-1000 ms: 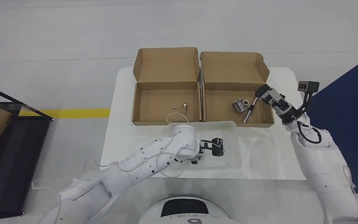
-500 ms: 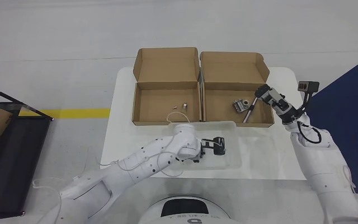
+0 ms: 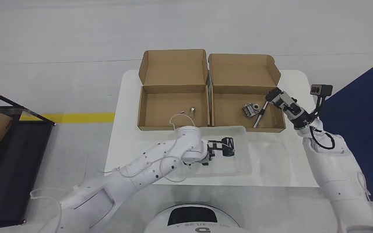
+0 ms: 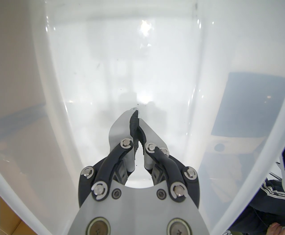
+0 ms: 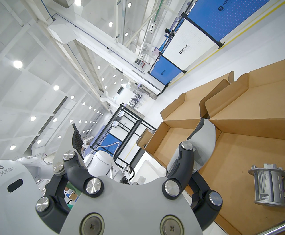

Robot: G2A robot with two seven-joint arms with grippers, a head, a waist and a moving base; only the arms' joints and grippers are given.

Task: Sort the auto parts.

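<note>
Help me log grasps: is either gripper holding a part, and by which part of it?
Right gripper is open, holding nothing. Left gripper is shut inside the clear tray; anything pinched cannot be told.

Short logo print — on the white panel (image 5: 189, 42), upper blue panel (image 5: 224, 15) and lower blue panel (image 5: 165, 71)

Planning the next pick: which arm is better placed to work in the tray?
Left. The left tool sits shut inside the tray; the right tool hangs open at the right box.

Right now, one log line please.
left tool shut in clear tray | right tool open at right box edge | metal part in right box
</note>
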